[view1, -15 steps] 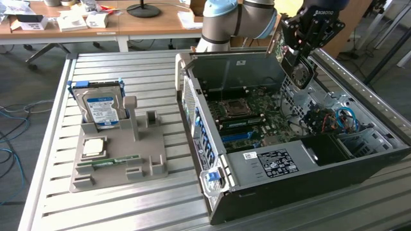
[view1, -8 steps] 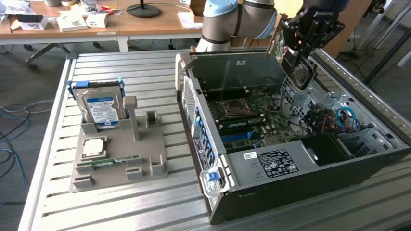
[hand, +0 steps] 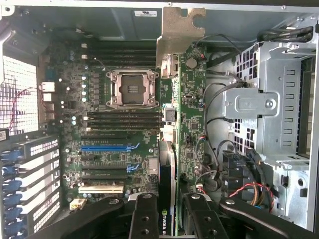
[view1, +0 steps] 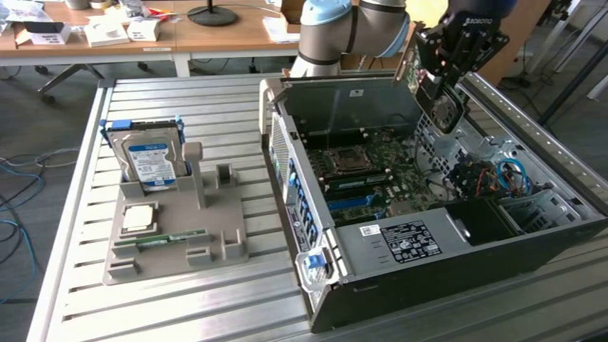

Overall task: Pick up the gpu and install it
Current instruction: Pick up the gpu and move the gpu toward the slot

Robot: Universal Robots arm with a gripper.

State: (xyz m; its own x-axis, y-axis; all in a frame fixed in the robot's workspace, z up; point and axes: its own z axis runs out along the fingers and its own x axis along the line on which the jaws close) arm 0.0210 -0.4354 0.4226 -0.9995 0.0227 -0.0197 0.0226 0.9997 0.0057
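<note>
My gripper hangs over the open computer case, shut on the gpu. The card hangs on edge, its round fan below the fingers and its silver bracket toward the case wall with the small white label. In the wrist view the gpu runs away from the black fingers, green board face showing, bracket at the far end. It is held above the motherboard, apart from it, beside the empty CPU socket. The blue expansion slot lies off to the card's side.
On the exterior view's left, a grey fixture holds a hard drive, a CPU and a RAM stick. Inside the case are a metal drive cage, loose cables and the power supply.
</note>
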